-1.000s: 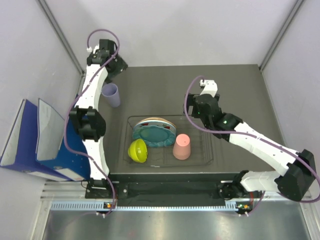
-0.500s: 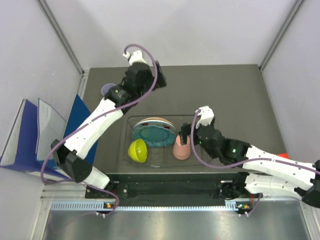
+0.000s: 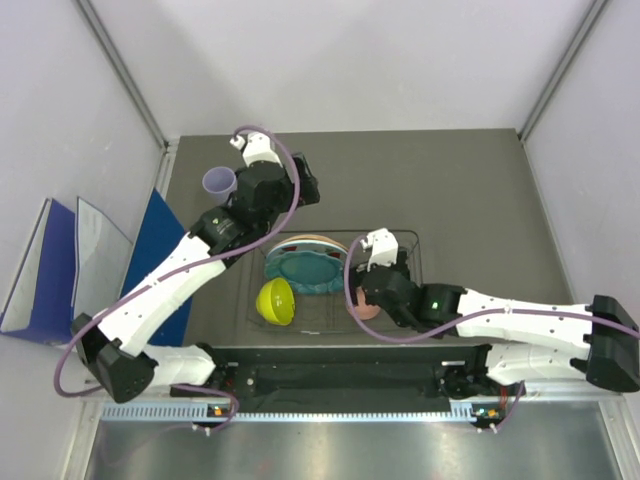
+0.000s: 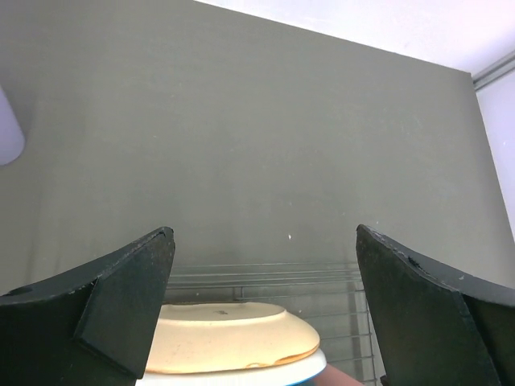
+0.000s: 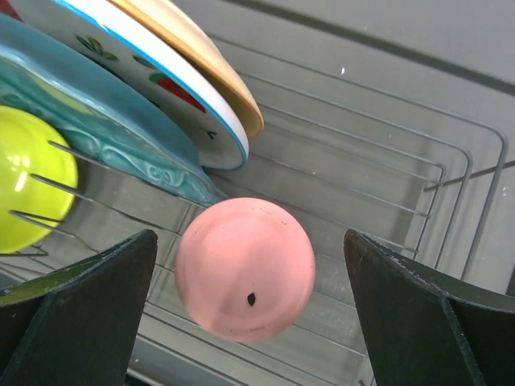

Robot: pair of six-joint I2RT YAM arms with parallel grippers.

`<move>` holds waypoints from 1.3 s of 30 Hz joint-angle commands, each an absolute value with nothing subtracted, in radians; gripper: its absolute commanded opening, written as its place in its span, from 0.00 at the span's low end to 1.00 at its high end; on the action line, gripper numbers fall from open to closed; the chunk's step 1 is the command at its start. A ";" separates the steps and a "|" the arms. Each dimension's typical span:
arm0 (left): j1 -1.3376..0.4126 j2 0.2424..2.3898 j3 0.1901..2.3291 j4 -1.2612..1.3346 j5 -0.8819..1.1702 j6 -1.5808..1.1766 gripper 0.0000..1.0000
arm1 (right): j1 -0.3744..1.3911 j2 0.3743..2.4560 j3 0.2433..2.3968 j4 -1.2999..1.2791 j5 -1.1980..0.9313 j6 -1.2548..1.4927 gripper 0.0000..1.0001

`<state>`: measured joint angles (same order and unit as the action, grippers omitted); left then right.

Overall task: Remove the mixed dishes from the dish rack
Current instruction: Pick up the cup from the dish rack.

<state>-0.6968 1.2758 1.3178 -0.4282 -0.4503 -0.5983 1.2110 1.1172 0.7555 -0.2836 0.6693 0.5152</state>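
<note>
No word, label, brand or number can be read in any view right now. The white plate (image 5: pixel 165 79) carries red and green painted marks, not letters, and the pink cup (image 5: pixel 245 268) shows only a small dark speck.

In the overhead view the left arm (image 3: pixel 170 290) folds back to an elbow at 8 o'clock, then slants up toward 11 o'clock, and its left tool (image 4: pixel 264 241) is spread wide, fingers aimed toward 1 o'clock. The right arm (image 3: pixel 520 325) lies low from 4 o'clock in toward the centre. Its right tool (image 5: pixel 249 241) points downward, jaws wide apart.
</note>
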 commanded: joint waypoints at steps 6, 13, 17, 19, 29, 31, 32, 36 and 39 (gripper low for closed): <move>-0.701 1.216 1.252 -0.365 -0.479 -0.586 0.99 | 1.230 1.135 0.801 -0.265 0.698 0.557 0.61; -0.701 1.215 1.253 -0.362 -0.476 -0.580 0.99 | 1.261 1.097 0.856 -0.337 0.725 0.564 0.40; -0.700 1.207 1.270 -0.361 -0.486 -0.565 0.99 | 1.328 1.026 1.003 -0.426 0.813 0.520 0.34; -0.701 1.207 1.282 -0.356 -0.485 -0.561 0.99 | 1.330 0.977 1.105 -0.454 0.845 0.459 0.23; -0.700 1.186 1.319 -0.282 -0.450 -0.594 0.99 | 1.194 0.833 1.203 -0.235 0.962 0.222 0.00; -0.696 1.171 1.290 -0.205 -0.393 -0.606 0.99 | 1.034 0.805 1.154 -0.183 0.775 0.314 0.00; -0.696 1.149 1.276 -0.172 -0.367 -0.626 0.99 | 0.969 0.789 1.131 -0.166 0.688 0.349 0.00; -0.629 1.100 1.188 0.033 -0.061 -0.718 0.99 | 0.672 0.749 0.990 0.059 0.198 0.550 0.00; -0.548 1.092 1.117 0.226 0.145 -0.843 0.93 | 0.476 0.758 0.885 0.286 -0.080 0.740 0.00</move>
<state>-0.6357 1.1145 1.1824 -0.0948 -0.1772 -0.6922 0.6540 0.7597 0.9718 -0.0727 0.4282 0.4831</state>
